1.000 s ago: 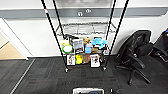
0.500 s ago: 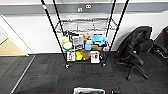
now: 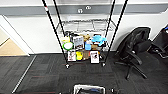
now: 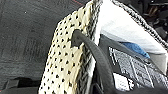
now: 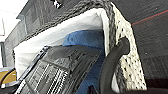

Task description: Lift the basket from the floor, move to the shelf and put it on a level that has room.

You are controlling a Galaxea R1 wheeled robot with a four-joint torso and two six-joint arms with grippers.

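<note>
The left gripper (image 4: 86, 62) and right gripper (image 5: 112, 65) are hooked in the basket's (image 3: 89, 89) end handles; finger opening cannot be told. The basket is carried low before the wire rack (image 3: 85, 37), which has stayed about as far away over the last second.

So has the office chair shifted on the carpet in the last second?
No. The office chair keeps its place beside the shelf and against the wall; both slid together in the head view, so the camera moved.
</note>
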